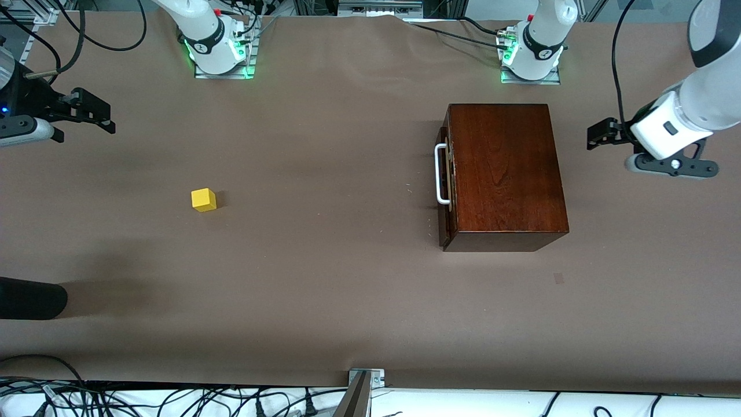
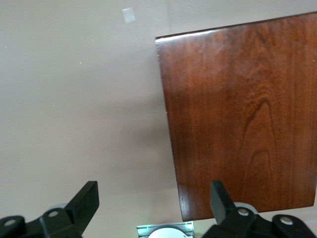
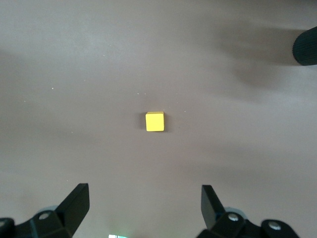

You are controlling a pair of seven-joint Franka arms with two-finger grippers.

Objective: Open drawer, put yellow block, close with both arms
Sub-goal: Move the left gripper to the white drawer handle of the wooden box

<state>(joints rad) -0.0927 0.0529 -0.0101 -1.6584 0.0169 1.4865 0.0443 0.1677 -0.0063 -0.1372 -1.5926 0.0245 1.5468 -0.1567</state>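
The drawer [image 1: 446, 174] is shut in the dark mahogany box [image 1: 503, 174]; its white bar handle [image 1: 441, 174] faces the right arm's end of the table. The yellow block [image 1: 204, 200] lies on the brown table toward the right arm's end, apart from everything. My left gripper [image 1: 599, 134] is open and empty, in the air beside the box on the left arm's end; its wrist view shows the box top [image 2: 242, 119] under the open gripper [image 2: 153, 191]. My right gripper [image 1: 92, 110] is open and empty at the right arm's end; its wrist view shows the block [image 3: 154, 121] ahead of the gripper [image 3: 143, 193].
A black cylinder-shaped object [image 1: 29, 298] juts in at the table's edge at the right arm's end, nearer to the front camera than the block; it also shows in the right wrist view [image 3: 304, 47]. A small tape patch [image 1: 558, 278] lies nearer the camera than the box.
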